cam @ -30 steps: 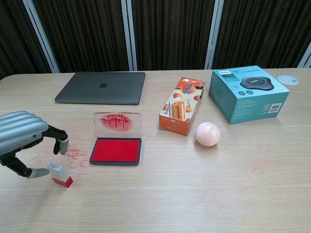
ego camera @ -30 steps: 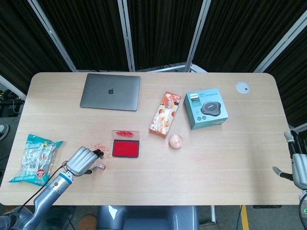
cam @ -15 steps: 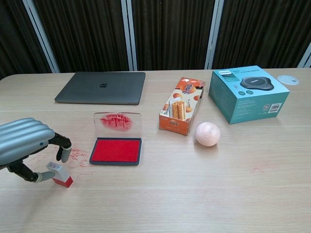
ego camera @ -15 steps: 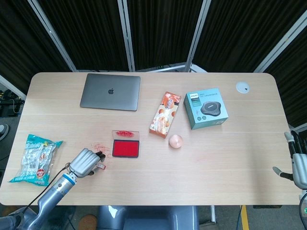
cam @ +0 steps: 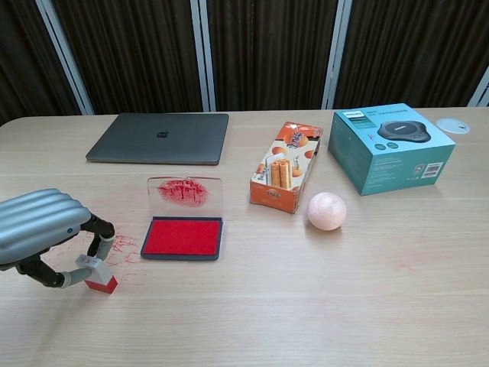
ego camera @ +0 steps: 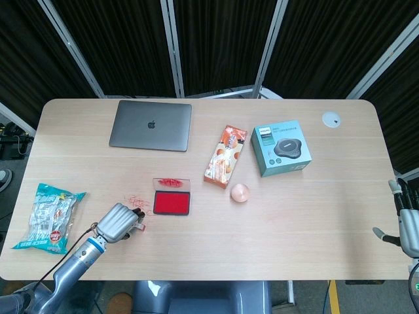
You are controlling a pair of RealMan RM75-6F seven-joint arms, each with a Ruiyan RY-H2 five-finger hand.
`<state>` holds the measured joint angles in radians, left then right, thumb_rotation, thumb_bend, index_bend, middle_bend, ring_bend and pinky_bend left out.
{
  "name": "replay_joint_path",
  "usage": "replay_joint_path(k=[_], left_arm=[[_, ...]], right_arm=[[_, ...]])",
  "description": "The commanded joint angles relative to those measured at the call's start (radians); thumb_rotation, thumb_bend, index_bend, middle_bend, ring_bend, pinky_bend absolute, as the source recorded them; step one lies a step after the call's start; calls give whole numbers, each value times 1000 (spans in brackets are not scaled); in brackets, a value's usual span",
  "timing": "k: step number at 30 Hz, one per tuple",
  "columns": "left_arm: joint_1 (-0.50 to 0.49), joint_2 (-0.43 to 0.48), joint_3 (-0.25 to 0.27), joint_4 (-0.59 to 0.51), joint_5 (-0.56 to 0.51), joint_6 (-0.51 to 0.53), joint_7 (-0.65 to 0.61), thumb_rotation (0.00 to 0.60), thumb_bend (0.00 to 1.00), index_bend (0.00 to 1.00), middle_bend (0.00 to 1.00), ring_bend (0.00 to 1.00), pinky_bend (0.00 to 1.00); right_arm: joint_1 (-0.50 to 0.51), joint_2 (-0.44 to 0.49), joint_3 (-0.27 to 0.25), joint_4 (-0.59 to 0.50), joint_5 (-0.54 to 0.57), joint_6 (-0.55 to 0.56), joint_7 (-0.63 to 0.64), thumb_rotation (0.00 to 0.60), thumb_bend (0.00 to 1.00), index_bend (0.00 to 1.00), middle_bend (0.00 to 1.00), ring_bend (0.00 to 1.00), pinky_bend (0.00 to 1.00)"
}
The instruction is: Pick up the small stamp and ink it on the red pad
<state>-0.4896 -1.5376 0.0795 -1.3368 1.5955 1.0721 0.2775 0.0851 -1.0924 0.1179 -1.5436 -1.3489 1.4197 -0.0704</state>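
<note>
The small stamp [cam: 99, 278], white on top with a red base, stands on the table left of the red ink pad [cam: 182, 237]. My left hand [cam: 38, 225] arches over it, the thumb against its left side and a finger down on its far side, pinching it. In the head view the left hand [ego camera: 118, 222] hides most of the stamp [ego camera: 139, 227], just left of the pad [ego camera: 171, 204]. The pad's clear lid [cam: 185, 193] stands open behind it, smeared red. My right hand [ego camera: 407, 229] hangs past the table's right edge, holding nothing, fingers apart.
A closed laptop [ego camera: 150, 125] lies at the back left. An orange snack box [ego camera: 224, 156], a pink ball [ego camera: 240, 192] and a teal box [ego camera: 281, 148] sit right of the pad. A snack bag [ego camera: 50, 218] lies at the left edge. A white disc [ego camera: 332, 119] is far right.
My left hand has shifted right and lowered, and its thumb and finger have closed in from apart onto the stamp. The stamp and the right hand have not moved.
</note>
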Motion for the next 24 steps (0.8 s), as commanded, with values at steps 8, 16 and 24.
replay_joint_path(k=[8,16,24], left_arm=[[-2,0,-2,-3,-5,-1,-8,600,312,516,522,882,848],[-26,31,-44,-74,-30,-8,-40,600,318,534,533,882,847],[-111,50,-160,-182,-164,-116,-7,600,319,538,539,882,848]], right_arm=[[0,0,0,0,2,-2,-1,600,0,0,0,0,0],[1,0,-1,1,5,-7,-3,600,0,0,0,0,0],[4,-3,0,1,19,-23,-5,600,0,0,0,0,0]])
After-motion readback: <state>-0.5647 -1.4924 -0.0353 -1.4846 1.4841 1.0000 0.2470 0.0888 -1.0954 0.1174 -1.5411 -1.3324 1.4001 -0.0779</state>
